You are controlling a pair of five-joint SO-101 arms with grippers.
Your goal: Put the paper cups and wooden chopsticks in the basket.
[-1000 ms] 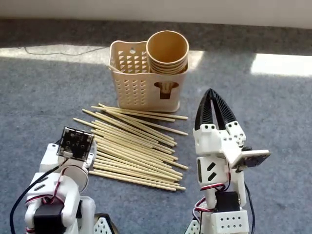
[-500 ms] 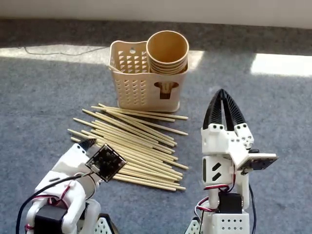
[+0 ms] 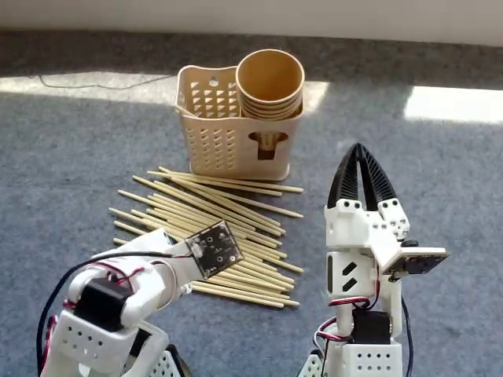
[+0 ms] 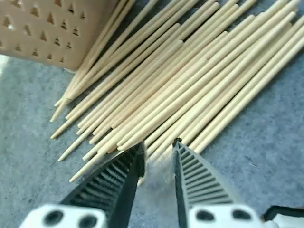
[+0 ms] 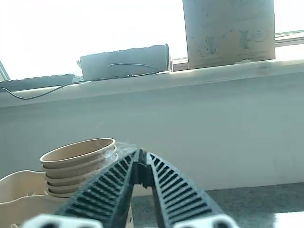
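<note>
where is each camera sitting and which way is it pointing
high view: fixed above, behind the arms, looking down at the basket, paper cups and chopsticks; the left arm and right arm show.
left wrist view: on the left arm, aimed steeply down at the chopsticks; the open left end effector shows at the pile's edge.
right wrist view: on the right arm, facing roughly level past the paper cups toward a wall; the shut right end effector shows.
shared: both wrist views catch the basket.

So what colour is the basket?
Beige basket, dotted with small triangle holes, best seen in the high view.
</note>
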